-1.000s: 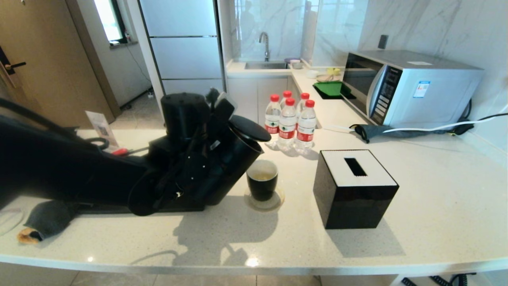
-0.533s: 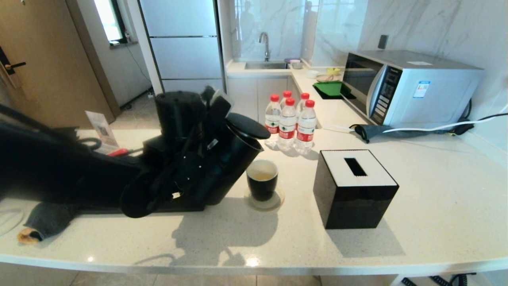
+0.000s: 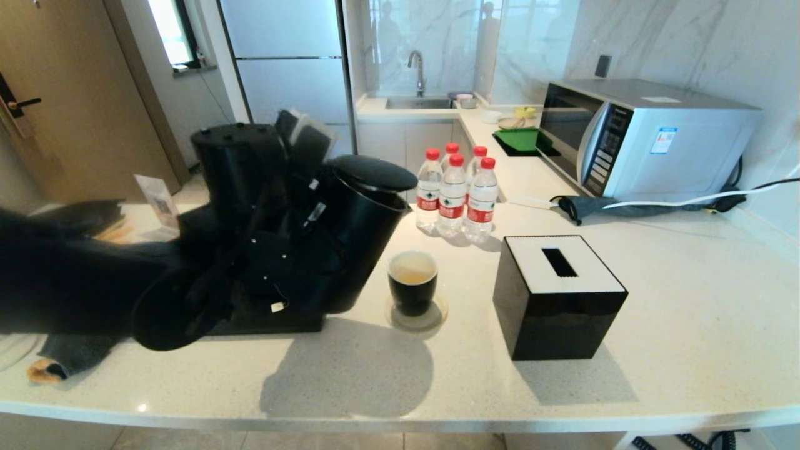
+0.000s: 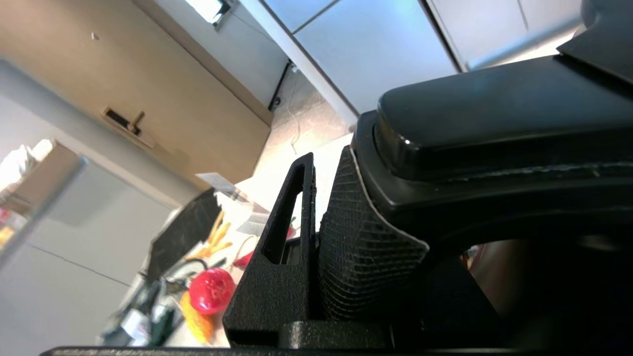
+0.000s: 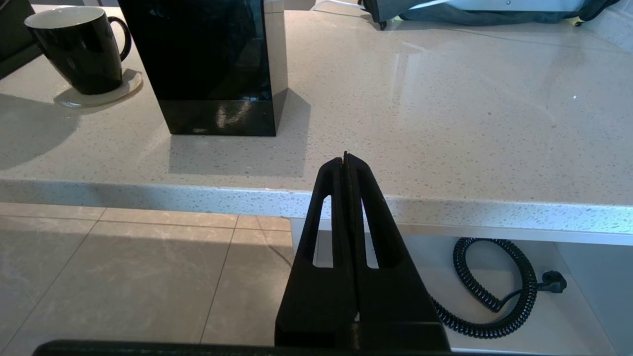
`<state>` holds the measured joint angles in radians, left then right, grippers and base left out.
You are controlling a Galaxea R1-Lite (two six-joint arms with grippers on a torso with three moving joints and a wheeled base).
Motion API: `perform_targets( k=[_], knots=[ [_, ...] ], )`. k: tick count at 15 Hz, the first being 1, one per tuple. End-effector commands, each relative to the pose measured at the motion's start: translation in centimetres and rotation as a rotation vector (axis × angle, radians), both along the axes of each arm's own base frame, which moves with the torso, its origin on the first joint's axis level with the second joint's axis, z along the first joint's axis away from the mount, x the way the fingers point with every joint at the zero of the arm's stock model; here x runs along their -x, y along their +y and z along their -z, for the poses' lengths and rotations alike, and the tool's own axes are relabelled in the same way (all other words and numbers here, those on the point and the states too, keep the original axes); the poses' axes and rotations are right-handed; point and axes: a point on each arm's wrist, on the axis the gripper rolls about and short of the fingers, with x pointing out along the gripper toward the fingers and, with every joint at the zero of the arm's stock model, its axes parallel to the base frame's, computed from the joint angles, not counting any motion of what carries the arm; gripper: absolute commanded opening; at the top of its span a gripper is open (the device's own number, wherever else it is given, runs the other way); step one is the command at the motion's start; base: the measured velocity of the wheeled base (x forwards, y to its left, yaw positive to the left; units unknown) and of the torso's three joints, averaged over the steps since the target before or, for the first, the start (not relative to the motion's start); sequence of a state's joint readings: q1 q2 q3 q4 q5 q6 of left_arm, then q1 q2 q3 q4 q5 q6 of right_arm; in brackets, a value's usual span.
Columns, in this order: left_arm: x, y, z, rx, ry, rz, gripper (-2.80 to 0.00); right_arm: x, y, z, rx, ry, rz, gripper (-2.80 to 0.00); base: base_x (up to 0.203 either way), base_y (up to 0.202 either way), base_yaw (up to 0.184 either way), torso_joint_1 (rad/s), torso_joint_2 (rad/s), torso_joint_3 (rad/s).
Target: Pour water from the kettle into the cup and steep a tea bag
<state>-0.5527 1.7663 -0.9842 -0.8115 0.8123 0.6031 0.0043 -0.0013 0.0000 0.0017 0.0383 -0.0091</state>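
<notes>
We are carrying the kettle (image 3: 359, 244), rigid and likely water-heavy, with the left gripper (image 4: 316, 257) clamped on its handle, the cup (image 3: 412, 282) just beyond, the right gripper (image 5: 345, 163) closed and empty.

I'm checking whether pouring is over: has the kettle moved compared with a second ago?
Yes. The kettle, gripped by the left hand, has tipped back toward upright and pulled left, away from the cup, which hasn't shifted.
</notes>
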Motion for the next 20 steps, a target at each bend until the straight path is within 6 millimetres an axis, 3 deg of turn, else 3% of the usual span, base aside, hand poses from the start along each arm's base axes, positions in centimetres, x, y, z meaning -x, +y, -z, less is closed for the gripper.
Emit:
perform_targets(
  k=[1,6,16,20],
  knots=[
    [0.7,1.4,-1.8,0.058,-0.057,-0.027,-2.80,0.0,0.0,0.0,0.001,0.001,-0.002,-2.80,0.000,0.000,0.000,0.000,0.00,0.000],
    [1.8,6.2,-4.2,0.177,-0.160,-0.086,-2.80,0.0,0.0,0.0,0.000,0.000,-0.001,-2.80,0.000,0.000,0.000,0.000,0.00,0.000],
    [2.9,19.3,-4.8,0.264,-0.251,-0.100,-2.80,0.0,0.0,0.0,0.000,0.001,-0.001,-2.80,0.000,0.000,0.000,0.000,0.00,0.000],
    [3.8,23.2,-3.4,0.309,-0.232,-0.128,-2.80,0.0,0.0,0.0,0.000,0.000,-0.002,-2.80,0.000,0.000,0.000,0.000,0.00,0.000]
  ],
)
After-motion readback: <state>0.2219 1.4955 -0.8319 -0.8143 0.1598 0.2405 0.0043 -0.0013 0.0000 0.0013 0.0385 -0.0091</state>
